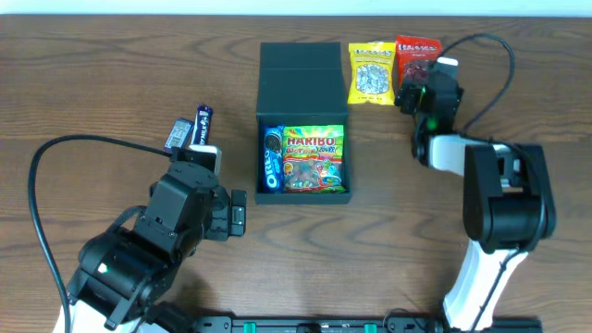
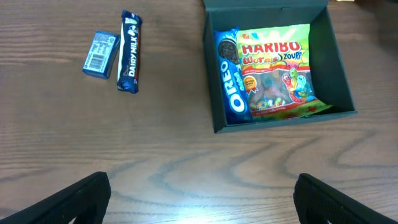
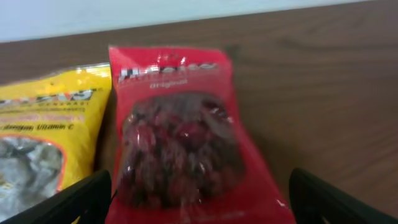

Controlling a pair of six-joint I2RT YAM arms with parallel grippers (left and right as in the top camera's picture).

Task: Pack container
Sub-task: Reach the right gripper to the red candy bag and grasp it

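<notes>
A dark teal-black square rigid box with a matte finish, the container [image 1: 301,79], sits mid-worktop with its hinged flap lid open toward the far side. Inside lie a glossy Haribo gummy bag [image 2: 273,74] and a slim blue Oreo pack [image 2: 229,74].

At far right, the right pincer [image 3: 200,186] is spread wide on either side of a shiny red crinkled snack packet [image 3: 180,137] and grips nothing. A yellow packet [image 3: 43,137] lies just left of the red one. This looks like the approach to picking up the red packet; next it should lower and close on the slippery film.

The left pincer [image 2: 202,193] hangs wide open and empty over the wood-grain worktop [image 1: 92,92], near side. A blue Dairy Milk bar [image 2: 129,53] and a small blue carton [image 2: 101,55] wait to the left.
</notes>
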